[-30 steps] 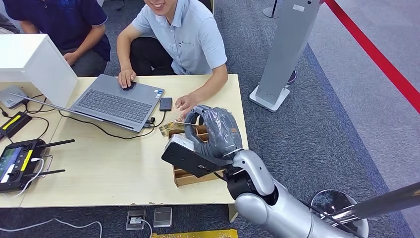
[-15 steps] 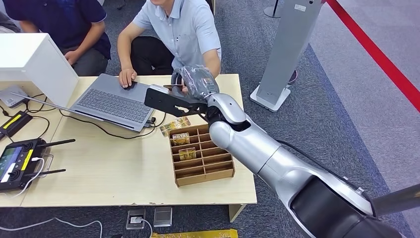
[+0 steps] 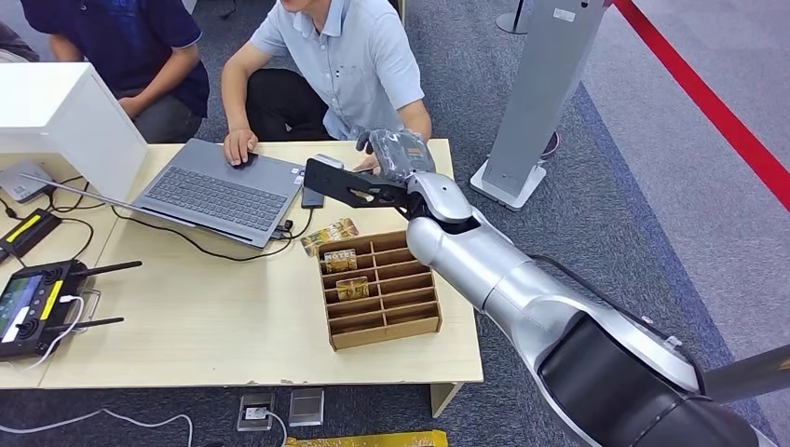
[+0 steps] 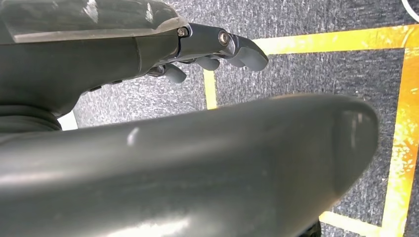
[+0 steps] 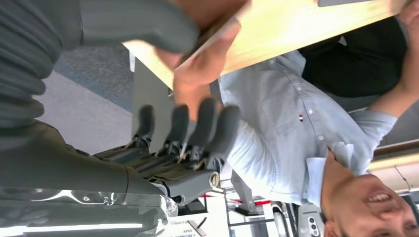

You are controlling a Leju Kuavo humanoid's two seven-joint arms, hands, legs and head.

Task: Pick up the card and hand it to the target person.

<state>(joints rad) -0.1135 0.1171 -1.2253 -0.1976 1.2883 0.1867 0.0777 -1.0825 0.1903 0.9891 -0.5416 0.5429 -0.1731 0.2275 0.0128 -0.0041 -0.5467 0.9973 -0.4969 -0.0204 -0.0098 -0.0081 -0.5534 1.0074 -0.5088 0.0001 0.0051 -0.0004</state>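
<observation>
I see the right robot hand (image 3: 396, 149) stretched out at the worktop's (image 3: 233, 326) far edge, meeting the hand (image 5: 197, 64) of the person in the light-blue shirt (image 3: 349, 65). Whether it grips a card, I cannot tell. At its 6 o'clock sits the brown cardboard divided tray (image 3: 380, 291), two patterned cards (image 3: 341, 260) standing in its compartments; another patterned card (image 3: 329, 234) lies flat beside it. The left robot hand (image 4: 217, 49) hangs over carpet, fingers curled, holding nothing.

light wood surface (image 3: 214, 326) carries: open laptop (image 3: 219, 191), dark phone (image 3: 312, 196) just beside it, wooden divider box (image 3: 380, 291) holding two cards, loose card (image 3: 329, 233) by box's far edge, handheld controller (image 3: 33, 307), white box (image 3: 65, 116), black cables (image 3: 200, 244).
</observation>
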